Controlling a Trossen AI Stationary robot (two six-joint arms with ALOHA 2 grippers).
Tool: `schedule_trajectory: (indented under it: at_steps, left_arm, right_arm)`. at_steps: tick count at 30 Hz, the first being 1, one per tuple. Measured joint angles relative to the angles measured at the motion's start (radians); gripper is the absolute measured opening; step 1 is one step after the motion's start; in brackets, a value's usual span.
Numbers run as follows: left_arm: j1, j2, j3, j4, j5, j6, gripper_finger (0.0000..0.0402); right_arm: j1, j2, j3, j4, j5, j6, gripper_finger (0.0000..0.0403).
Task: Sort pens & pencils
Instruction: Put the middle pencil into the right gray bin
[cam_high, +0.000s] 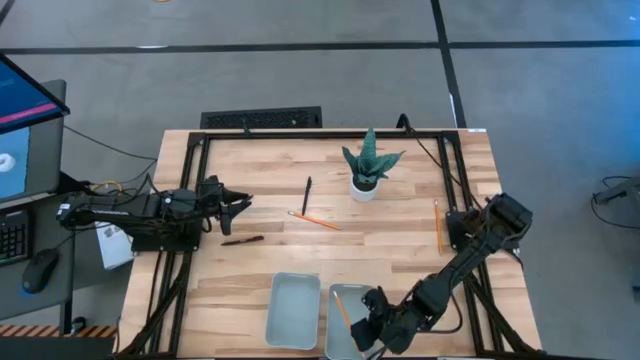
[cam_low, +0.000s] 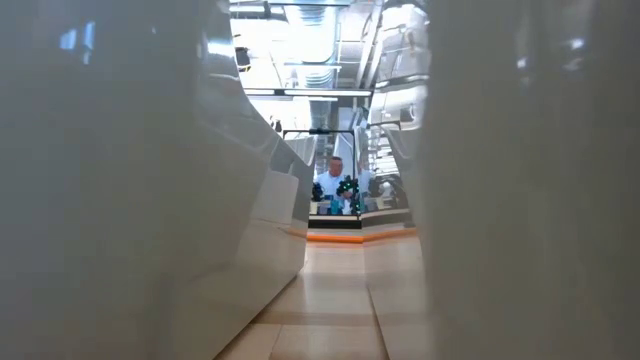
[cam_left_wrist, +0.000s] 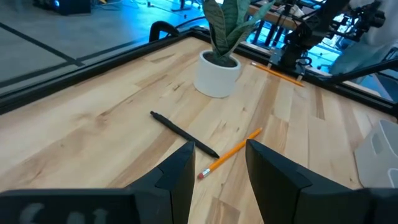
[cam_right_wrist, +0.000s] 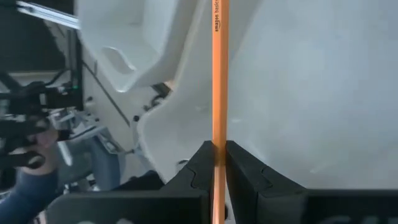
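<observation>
Two black pens lie flat on the wood: one (cam_high: 307, 195) left of the plant, also in the left wrist view (cam_left_wrist: 183, 134), and one (cam_high: 242, 240) near the left arm. An orange pencil (cam_high: 315, 220) lies beside the first pen (cam_left_wrist: 230, 152), and another pencil (cam_high: 437, 225) lies near the table's right edge. My left gripper (cam_high: 238, 208) hovers open at the table's left, its fingers (cam_left_wrist: 180, 174) short of that pen and pencil. My right gripper (cam_high: 368, 322) is over the right tray (cam_high: 336, 345), shut on a third pencil (cam_high: 340, 308). My right gripper pinches the orange pencil (cam_right_wrist: 219, 140) between its two fingertips. The shaft runs crosswise to the fingers and reaches out over the white tray's inside (cam_right_wrist: 311, 93). Whether the pencil's far end touches the tray floor, I cannot tell.
A potted plant in a white pot (cam_high: 366, 172) stands at the table's far middle. A second white tray (cam_high: 295, 310) sits left of the right one at the near edge. Tray walls (cam_low: 120, 200) fill the low view; a person (cam_low: 335, 172) shows far behind. A monitor stands beyond the table's left.
</observation>
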Motion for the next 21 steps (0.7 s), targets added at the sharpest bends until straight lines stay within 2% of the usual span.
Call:
schedule_trajectory:
  at_steps: [21]
  left_arm:
    - [0.0, 0.0, 0.0, -0.002, 0.0, 0.0, 0.0133]
  right_arm:
    - [-0.037, 0.009, 0.0, -0.052, -0.088, 0.049, 0.0052]
